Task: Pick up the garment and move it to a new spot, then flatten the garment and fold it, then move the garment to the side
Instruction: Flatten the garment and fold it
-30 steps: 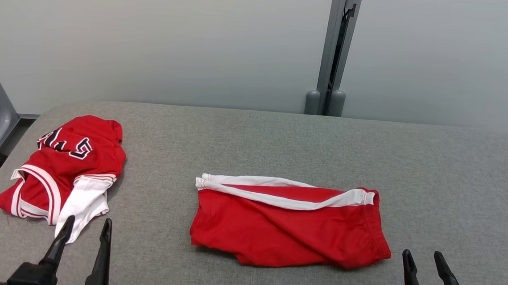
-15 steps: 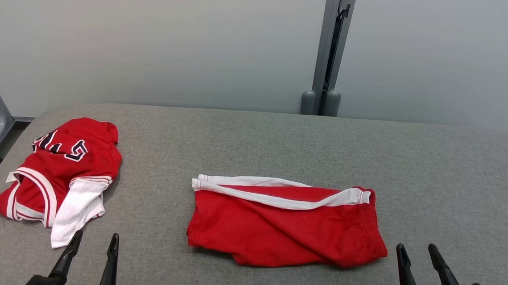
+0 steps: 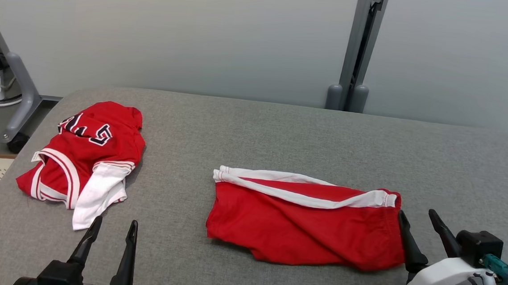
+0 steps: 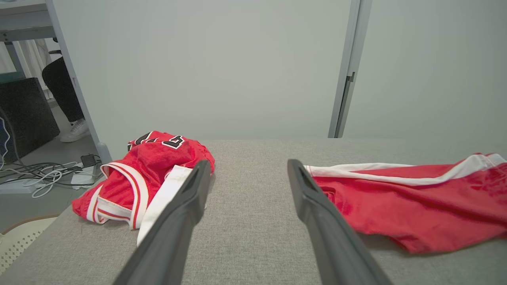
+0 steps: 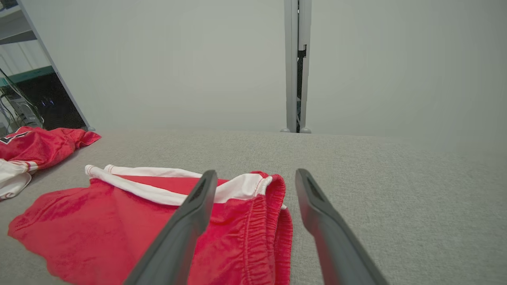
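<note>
A crumpled red jersey (image 3: 85, 157) lies near the left edge of the gray padded table (image 3: 281, 131). Just in front of it is the left gripper (image 3: 115, 221), fingers spread apart and empty. Folded red shorts (image 3: 302, 222) lie mid-table, toward the front edge. The right gripper (image 3: 416, 213), also spread and empty, is at their right end, one finger over the waistband.

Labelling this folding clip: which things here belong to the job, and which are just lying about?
Job: red shorts; right gripper, open at their waistband end; left gripper, open; grey table.
Lying about, probably: crumpled red jersey; floor cables; grey post.
</note>
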